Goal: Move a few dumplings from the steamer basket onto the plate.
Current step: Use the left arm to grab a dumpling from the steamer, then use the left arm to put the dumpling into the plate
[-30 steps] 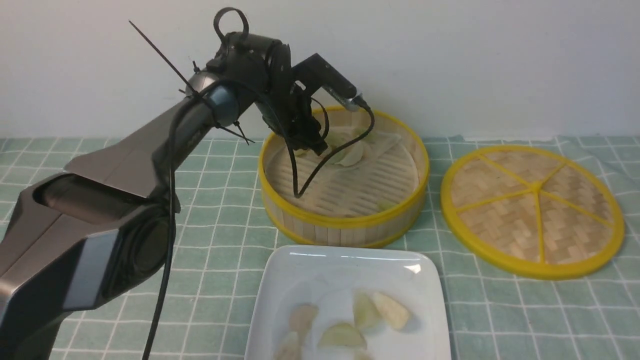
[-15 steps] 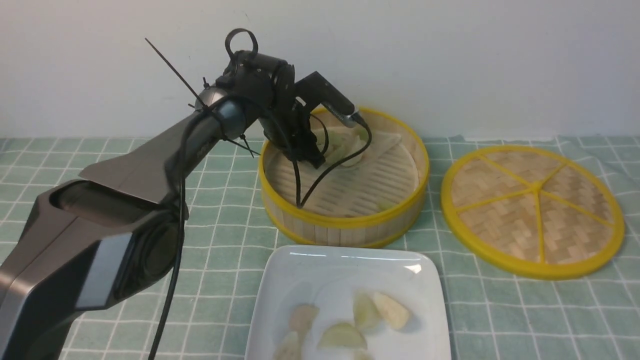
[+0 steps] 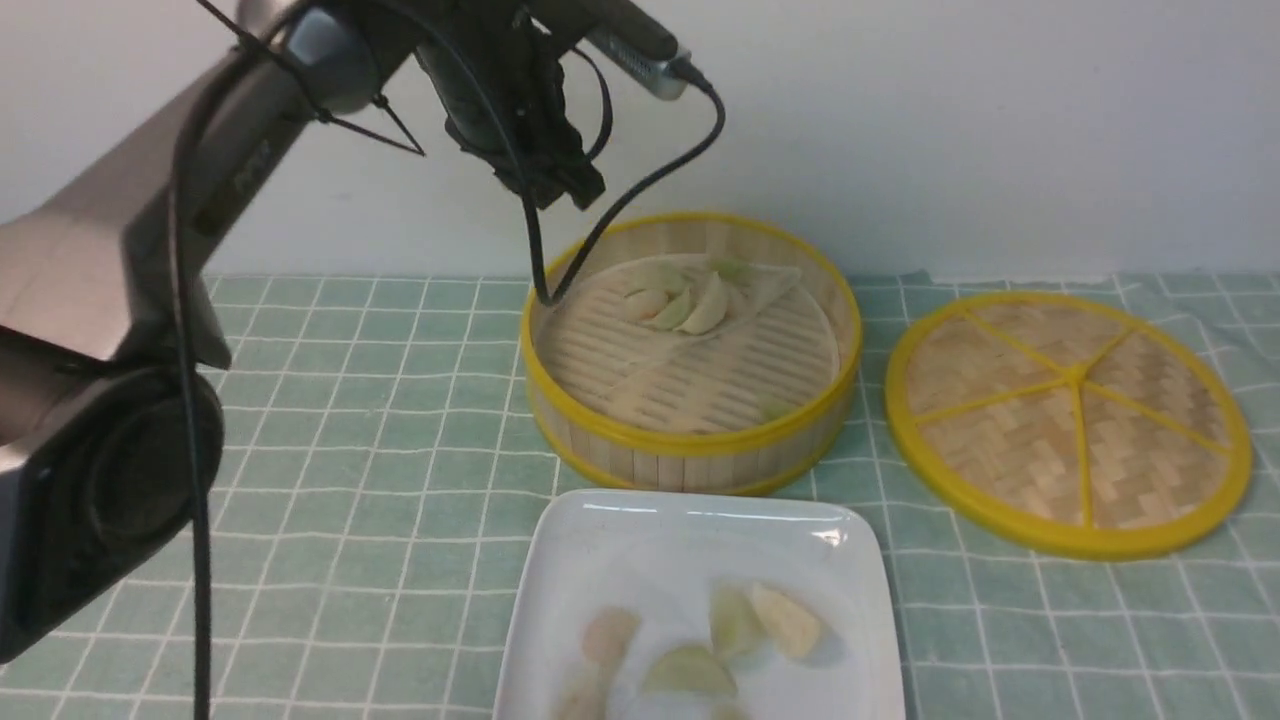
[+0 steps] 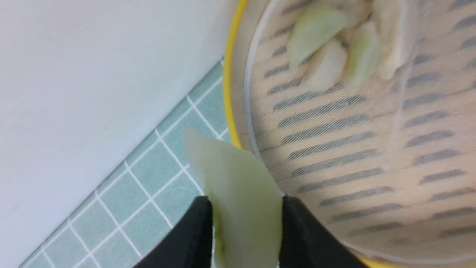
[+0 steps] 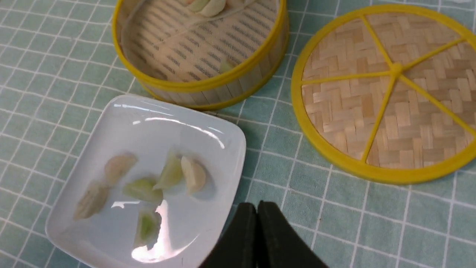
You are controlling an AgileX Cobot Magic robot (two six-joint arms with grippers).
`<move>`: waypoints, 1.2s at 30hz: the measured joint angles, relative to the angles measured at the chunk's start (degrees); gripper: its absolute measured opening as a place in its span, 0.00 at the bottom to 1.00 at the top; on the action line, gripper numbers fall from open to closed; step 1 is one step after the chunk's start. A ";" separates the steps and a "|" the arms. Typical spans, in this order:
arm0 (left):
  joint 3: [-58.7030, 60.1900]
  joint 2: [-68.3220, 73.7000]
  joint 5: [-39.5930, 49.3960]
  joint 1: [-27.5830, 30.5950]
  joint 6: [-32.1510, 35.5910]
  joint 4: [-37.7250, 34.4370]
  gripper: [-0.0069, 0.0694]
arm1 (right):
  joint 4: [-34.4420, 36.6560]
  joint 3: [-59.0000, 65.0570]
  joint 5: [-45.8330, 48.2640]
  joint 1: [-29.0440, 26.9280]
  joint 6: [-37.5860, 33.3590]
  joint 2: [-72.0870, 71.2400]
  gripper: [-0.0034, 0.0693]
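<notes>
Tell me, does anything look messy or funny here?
A little. The paper liner in the steamer basket looks folded over, not flat. One small green dumpling lies alone by the near wall, away from the other dumplings at the back. Nothing has spilled on the cloth.

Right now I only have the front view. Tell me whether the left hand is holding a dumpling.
Observer: Yes. The left wrist view shows a pale green dumpling pinched between the two black fingers of the left hand.
Operator: Count what's on the plate; my view cuts off its near edge.
Observer: There are six on the plate. The sixth dumpling lies by the edge nearest the robot.
Operator: Report the right hand.
Observer: The right hand is shut and empty, above the checked cloth beside the plate's corner.
</notes>
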 joint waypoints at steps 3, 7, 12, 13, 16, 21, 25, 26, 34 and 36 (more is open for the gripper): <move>5.58 -4.65 0.12 0.00 -1.30 -4.24 0.36 | -0.83 -2.99 0.00 1.70 -1.95 5.58 0.03; 16.15 -11.39 0.04 -0.26 -1.56 -10.46 0.36 | -3.32 -6.29 -0.61 5.90 -2.85 12.26 0.03; 34.68 -21.82 0.04 -4.42 -0.89 -14.76 0.36 | -6.38 -10.95 -8.35 9.90 -2.85 22.38 0.03; 40.11 -23.50 0.04 -6.31 -0.76 -15.19 0.36 | -6.38 -12.48 -10.26 10.08 -2.85 25.63 0.03; 48.70 -24.66 -1.87 -10.65 -0.57 -15.84 0.36 | -6.31 -16.14 -14.58 10.08 -3.38 33.68 0.04; 54.91 -22.98 -5.32 -14.85 -0.27 -15.96 0.36 | -2.69 -23.92 -18.00 10.08 -8.12 45.31 0.08; 55.57 -20.44 -5.59 -15.60 -0.27 -15.91 0.36 | 2.42 -30.45 -19.74 10.08 -14.33 53.74 0.16; 55.57 -19.61 -5.90 -15.60 -0.33 -15.91 0.36 | 3.83 -32.07 -20.19 10.12 -15.91 55.78 0.19; 55.57 -16.90 -6.55 -15.60 -2.15 -16.12 0.53 | 8.96 -41.95 -21.91 11.06 -25.52 69.08 0.42; 55.57 -16.91 -6.20 -15.60 -2.63 -16.34 0.63 | 9.08 -43.59 -22.32 11.54 -26.95 71.83 0.48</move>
